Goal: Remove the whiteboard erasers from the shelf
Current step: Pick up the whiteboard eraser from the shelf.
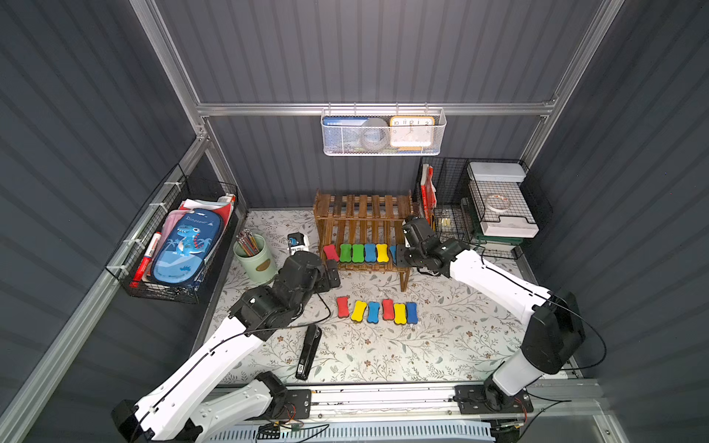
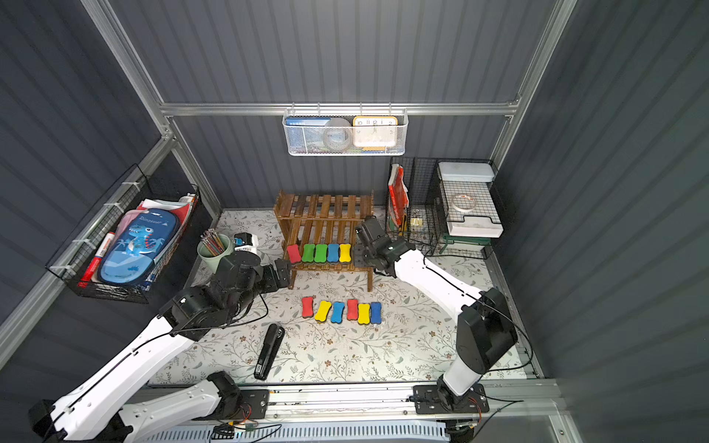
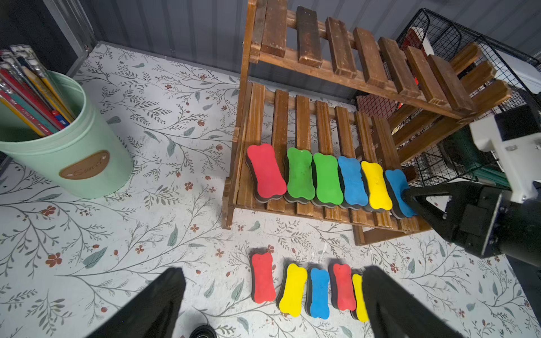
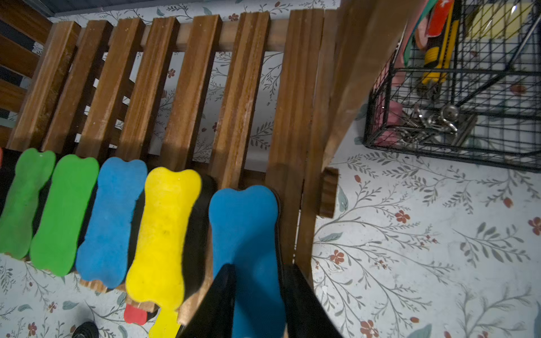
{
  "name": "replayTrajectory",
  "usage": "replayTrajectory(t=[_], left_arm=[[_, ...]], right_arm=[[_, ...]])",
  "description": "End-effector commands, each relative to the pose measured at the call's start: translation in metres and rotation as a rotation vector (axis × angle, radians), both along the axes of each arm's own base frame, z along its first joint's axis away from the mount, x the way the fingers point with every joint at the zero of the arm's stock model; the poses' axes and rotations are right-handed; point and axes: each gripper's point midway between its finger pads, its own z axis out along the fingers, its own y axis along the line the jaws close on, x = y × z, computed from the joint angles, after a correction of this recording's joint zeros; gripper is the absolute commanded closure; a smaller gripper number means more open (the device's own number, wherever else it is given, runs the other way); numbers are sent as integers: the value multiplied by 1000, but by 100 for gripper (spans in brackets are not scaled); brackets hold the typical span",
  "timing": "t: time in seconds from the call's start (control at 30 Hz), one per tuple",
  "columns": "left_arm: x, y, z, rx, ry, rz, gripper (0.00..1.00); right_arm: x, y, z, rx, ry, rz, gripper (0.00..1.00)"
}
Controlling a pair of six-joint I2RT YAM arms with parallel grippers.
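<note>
The brown slatted shelf [image 1: 360, 214] [image 3: 310, 123] [image 4: 190, 87] carries a row of whiteboard erasers on its lower tier: red [image 1: 330, 253], two green [image 3: 300, 175], blue, yellow [image 4: 167, 228] and, at the right end, another blue eraser [image 4: 243, 222] [image 3: 396, 187]. My right gripper [image 1: 399, 257] [image 4: 259, 267] is part open over that end blue eraser; the eraser still rests on the slats. Several more erasers [image 1: 376, 310] [image 3: 292, 288] lie in a row on the table in front. My left gripper [image 1: 333, 274] [image 3: 272, 272] hangs open above the table by the shelf's left leg, holding nothing.
A black stapler [image 1: 309, 351] lies near the front, left of the eraser row. A green pencil cup [image 1: 255, 257] and a small white device [image 1: 298, 242] stand left of the shelf. The black wire organiser [image 1: 479, 207] sits close to the shelf's right side.
</note>
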Motion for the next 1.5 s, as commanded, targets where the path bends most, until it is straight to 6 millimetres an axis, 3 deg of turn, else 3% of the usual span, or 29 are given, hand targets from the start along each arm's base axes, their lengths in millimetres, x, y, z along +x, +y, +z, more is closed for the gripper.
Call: replayTrajectory(t=[0.0,0.3,0.87,1.47], left_arm=[[-4,3,-3,25,8,-7,1],[-3,2,-6,22,13,-10,1],[-2,0,-17,36,33,-10,1],[1,0,-20,48,36,0,1]], right_arm=[[1,-2,7,-27,-15,8,66],[5,8,24,46,-88,25,58],[5,9,0,26,-31,24,51],[-7,2,-31,-48,68,31,53]])
